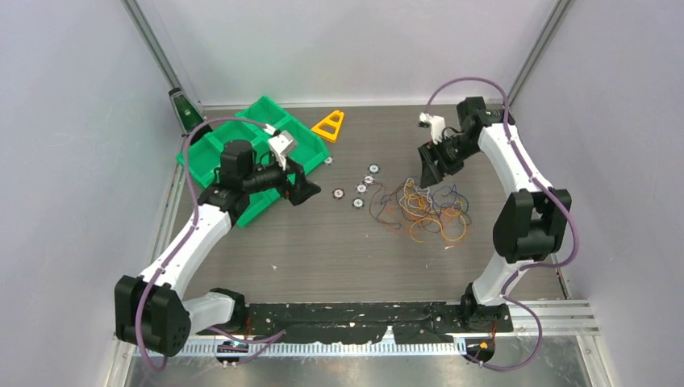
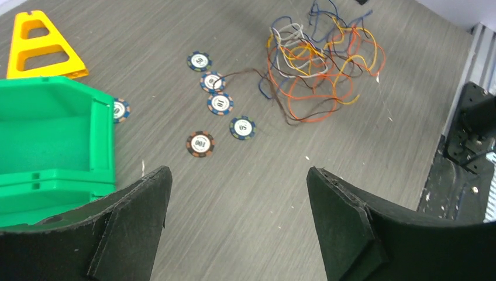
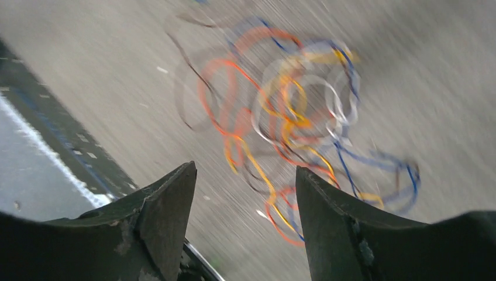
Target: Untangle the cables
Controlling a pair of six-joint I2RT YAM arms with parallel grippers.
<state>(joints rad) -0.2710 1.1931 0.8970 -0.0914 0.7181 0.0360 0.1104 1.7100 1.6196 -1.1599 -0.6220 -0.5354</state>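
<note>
Cables (image 1: 423, 208) lie in one tangled heap on the desk (image 1: 323, 250), none separated yet; my right hand (image 3: 245, 170), released, seems poised over them, my left hand (image 2: 240, 170) released, well apart.

Matt, dark grey wood-grain tabletop (image 2: 245, 193). At ten o'clock, a smooth, slightly glossy green plastic bin (image 2: 52, 134) and a yellow plastic triangular frame (image 2: 44, 50). Thin multicoloured cables (image 2: 316, 64) at one o'clock, smooth-sheathed. Black fingers (image 2: 134, 216) of the left gripper (image 2: 238, 172) seem matt, rough-edged foam.
</note>
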